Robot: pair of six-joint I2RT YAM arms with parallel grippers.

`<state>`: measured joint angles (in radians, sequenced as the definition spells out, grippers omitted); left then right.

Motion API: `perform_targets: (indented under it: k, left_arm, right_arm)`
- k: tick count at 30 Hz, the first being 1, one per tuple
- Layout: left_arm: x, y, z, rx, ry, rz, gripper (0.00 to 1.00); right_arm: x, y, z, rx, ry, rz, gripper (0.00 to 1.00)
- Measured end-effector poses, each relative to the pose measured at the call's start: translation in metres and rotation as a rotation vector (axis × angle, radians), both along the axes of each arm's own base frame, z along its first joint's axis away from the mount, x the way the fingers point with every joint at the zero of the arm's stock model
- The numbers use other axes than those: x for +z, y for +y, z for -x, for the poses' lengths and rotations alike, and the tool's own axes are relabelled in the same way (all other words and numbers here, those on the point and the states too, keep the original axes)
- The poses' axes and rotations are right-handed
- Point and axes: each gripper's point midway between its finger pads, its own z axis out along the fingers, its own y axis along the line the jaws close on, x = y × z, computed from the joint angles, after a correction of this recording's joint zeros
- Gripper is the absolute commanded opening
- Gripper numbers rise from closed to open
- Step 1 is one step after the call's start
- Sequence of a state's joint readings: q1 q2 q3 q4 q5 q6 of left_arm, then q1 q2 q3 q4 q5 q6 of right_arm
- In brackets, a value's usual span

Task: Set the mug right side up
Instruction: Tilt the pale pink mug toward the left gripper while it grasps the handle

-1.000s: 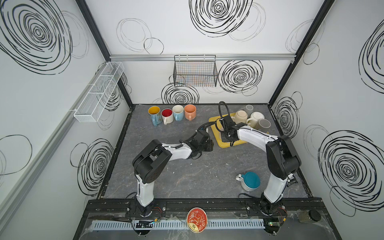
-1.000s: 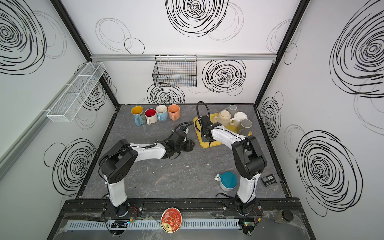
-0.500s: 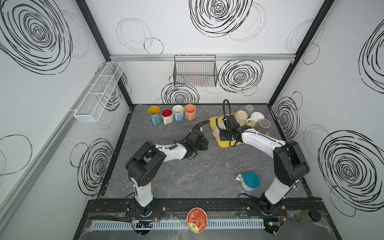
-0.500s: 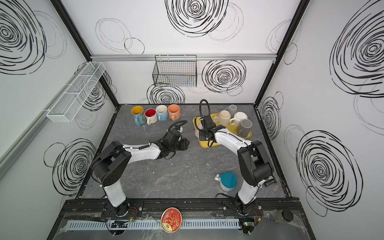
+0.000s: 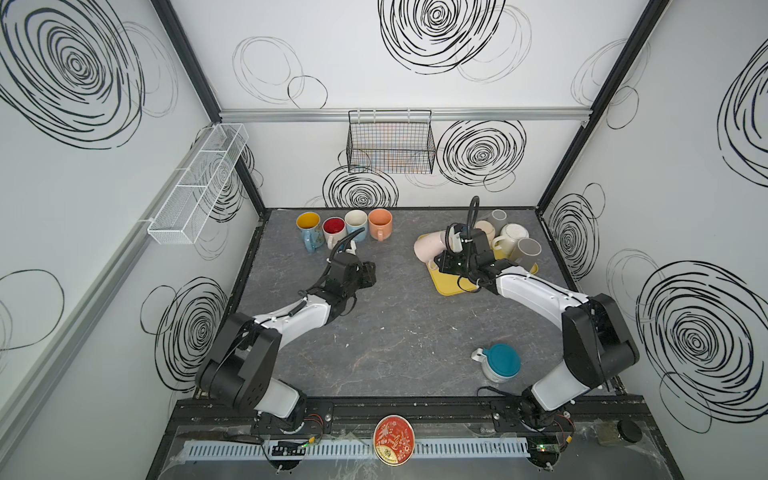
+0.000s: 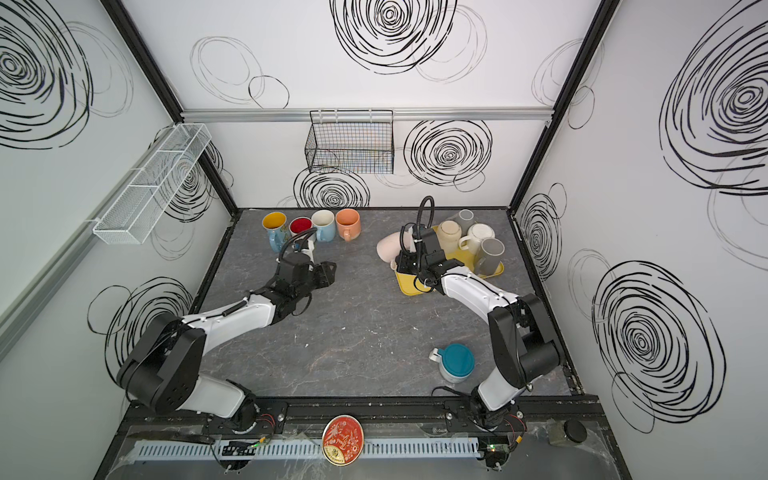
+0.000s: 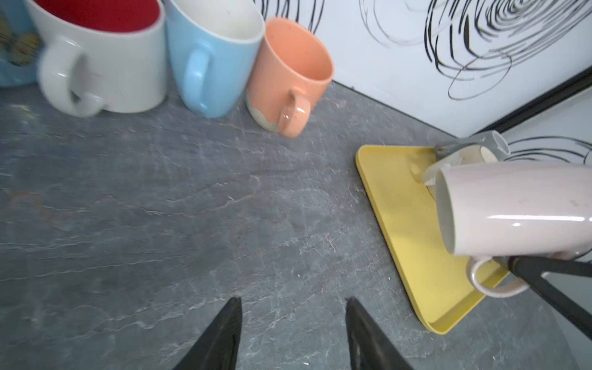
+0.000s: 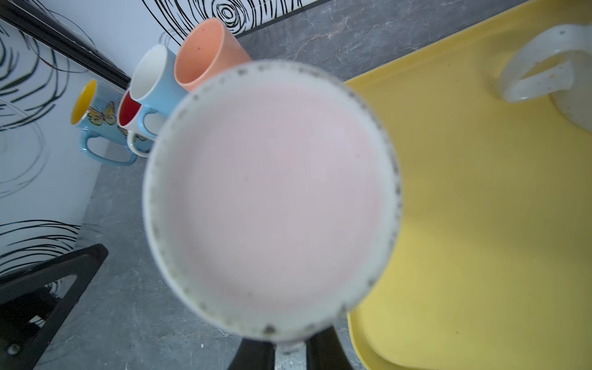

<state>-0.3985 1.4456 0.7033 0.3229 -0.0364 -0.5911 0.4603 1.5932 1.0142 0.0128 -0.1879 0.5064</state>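
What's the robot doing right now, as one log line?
right hand: shut on pink mug handle | mug: sideways, above yellow tray | left hand: open, empty

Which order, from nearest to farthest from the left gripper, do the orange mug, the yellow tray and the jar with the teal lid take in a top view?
From the left gripper, in a top view:
1. orange mug, just behind it, at the right end of the mug row.
2. yellow tray, to its right, across the middle.
3. jar with the teal lid, front right, by the right arm's base.
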Motion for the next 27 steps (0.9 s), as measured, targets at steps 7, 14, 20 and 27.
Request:
perform_targets:
  k: [7, 14, 20, 27]
  left_arm:
    - [0.025, 0.006, 0.004, -0.013, -0.111, 0.147, 0.58]
    - [0.036, -0.015, 0.012, -0.099, -0.174, 0.407, 0.56]
    - [0.052, -0.042, 0.012, -0.195, -0.216, 0.604, 0.54]
    - [0.060, -0.073, 0.015, -0.276, -0.210, 0.724, 0.53]
  right_arm:
    - [0.021, 0.025, 0.003, 0.074, -0.034, -0.183, 0.00]
    - [0.046, 0.053, 0.003, 0.164, -0.047, -0.378, 0.00]
    - [0.054, 0.069, 0.007, 0.219, -0.029, -0.468, 0.00]
    - [0.074, 0.087, 0.017, 0.298, -0.049, -0.541, 0.00]
